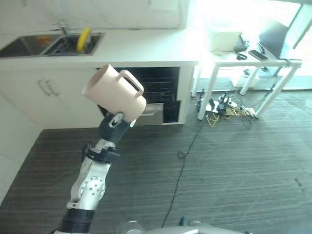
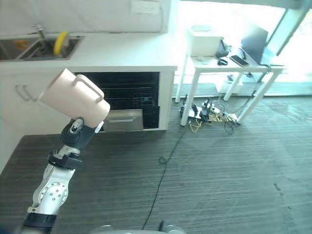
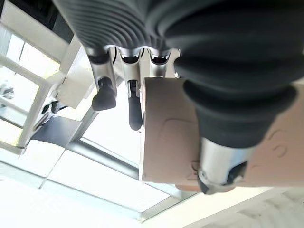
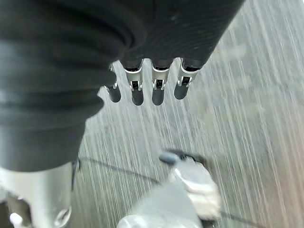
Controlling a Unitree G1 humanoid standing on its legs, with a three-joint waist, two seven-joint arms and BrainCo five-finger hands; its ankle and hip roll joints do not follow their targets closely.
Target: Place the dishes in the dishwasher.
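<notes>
Dark striped flooring [image 1: 234,170] runs up to a white kitchen counter [image 1: 146,48] with a steel sink [image 1: 48,45] set into its far left end, a yellow item [image 1: 84,39] resting in the basin. Under the counter the dishwasher [image 1: 155,92] stands open, its dark rack [image 1: 156,85] visible and a steel panel [image 1: 152,113] showing at its foot. To the right a white side table [image 1: 248,66] carries a box and small devices, with a tangle of cords on the floor below.

The task's item in hand is a beige mug [image 1: 114,92], held up in the air by the left hand [image 3: 223,118] in front of the dishwasher opening, well above the floor and not yet inside the rack. It is tipped, handle uppermost. That attitude appears to suit carrying it toward the rack, though how it is meant to be loaded cannot be judged.

The head views show the mug's position relative to the dishwasher but hide the grip behind the mug's body. The left wrist view supplies it: the thumb lies pressed along the mug's wall and the fingers [image 3: 134,111] curl past its edge (a firm hold, as far as can be seen).

The right hand [image 4: 142,90] hangs over bare floor, fingers open and holding nothing.

Remaining dishes, if any, are presumably at the sink; their number cannot be told.
</notes>
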